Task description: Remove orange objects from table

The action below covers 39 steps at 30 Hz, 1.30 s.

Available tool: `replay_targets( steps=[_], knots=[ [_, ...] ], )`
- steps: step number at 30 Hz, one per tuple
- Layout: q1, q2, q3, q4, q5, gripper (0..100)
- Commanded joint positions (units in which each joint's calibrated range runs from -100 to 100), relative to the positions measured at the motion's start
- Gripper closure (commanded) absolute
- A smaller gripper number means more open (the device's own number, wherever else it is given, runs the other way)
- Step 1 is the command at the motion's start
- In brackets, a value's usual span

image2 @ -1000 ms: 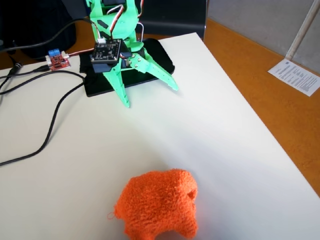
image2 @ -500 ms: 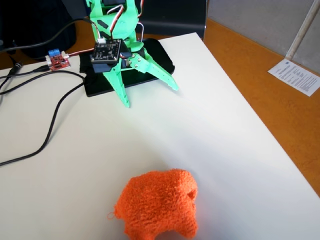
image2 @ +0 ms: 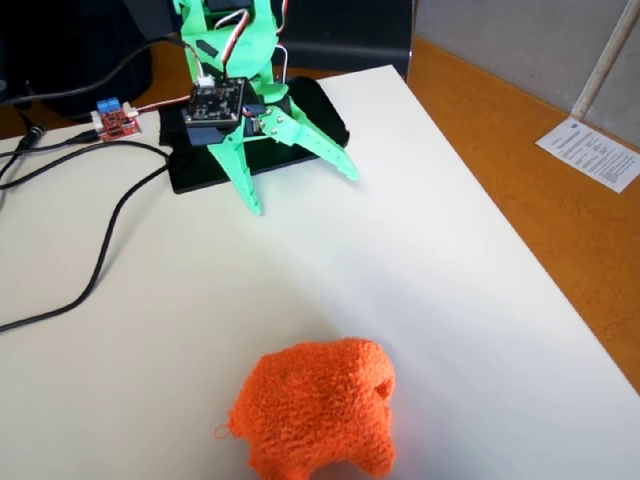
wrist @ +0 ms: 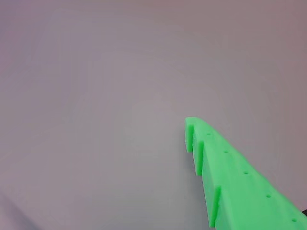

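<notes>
Well, we see our green gripper spread wide, holding nothing, while the orange plush sits well away at six o'clock on the table in the fixed view.

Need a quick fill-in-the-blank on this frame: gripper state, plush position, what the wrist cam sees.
1. In the fixed view the green gripper has its jaws spread ____.
2. The orange plush lies on the white table, ____ from the gripper.
3. The wrist view shows one green finger over bare table and ____ of the plush.

Missing words: open; apart; nothing
</notes>
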Motion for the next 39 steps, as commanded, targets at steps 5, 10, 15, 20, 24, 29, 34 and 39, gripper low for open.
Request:
replay_targets(
  steps=[5,10,15,20,24,29,34,39],
  knots=[
    [5.8,31.1,-26.0,-33.0,4.7,48],
    [8.9,61.7,-57.4,-35.3,3.6,48],
    [10.8,80.9,-76.5,-38.5,3.7,49],
    [11.5,90.1,-80.9,-48.6,4.5,51],
    [10.8,93.8,-79.5,-48.1,5.1,51],
    [10.3,96.7,-76.2,-47.5,4.2,66],
    [10.5,97.8,-76.0,-47.5,2.7,91],
    [10.1,99.4,-76.9,-47.6,3.4,87]
  ],
)
